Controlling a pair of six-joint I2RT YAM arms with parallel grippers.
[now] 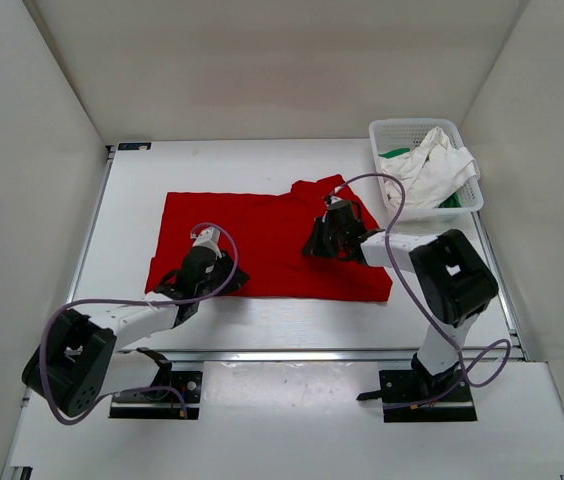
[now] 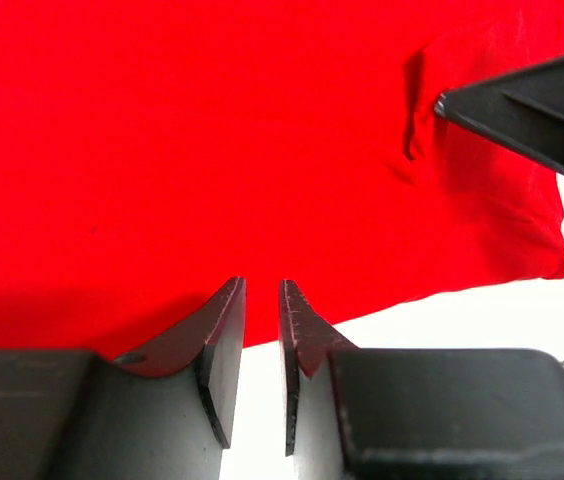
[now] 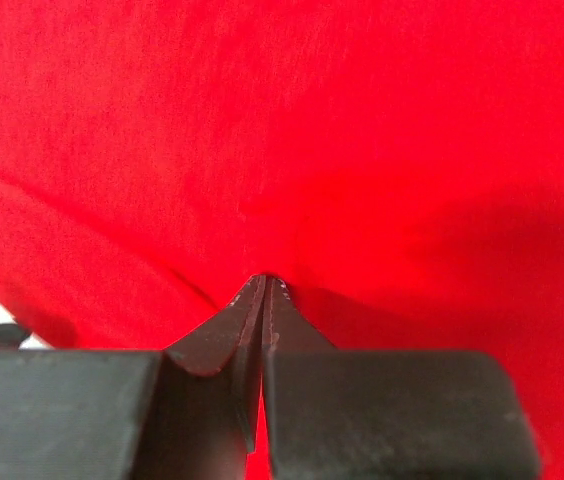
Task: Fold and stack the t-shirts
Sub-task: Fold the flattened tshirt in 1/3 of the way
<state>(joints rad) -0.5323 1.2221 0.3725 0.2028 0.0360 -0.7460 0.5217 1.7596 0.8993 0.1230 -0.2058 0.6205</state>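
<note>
Right fingers (image 3: pixel 262 292) clamped shut on nothing, just above the red t-shirt (image 1: pixel 262 235), a soft matte knit. Left fingers (image 2: pixel 228 312) slightly parted, holding nothing, at its near hem. It's spread flat on the white table (image 1: pixel 292 322); the off-white t-shirt (image 1: pixel 432 172) sits crumpled in the mesh basket (image 1: pixel 407 129).

arms (image 1: pixel 142 318): white links, black joints | cables (image 1: pixel 393 252): lilac, looping | fingers (image 2: pixel 224 345): dark grey, tapered
</note>
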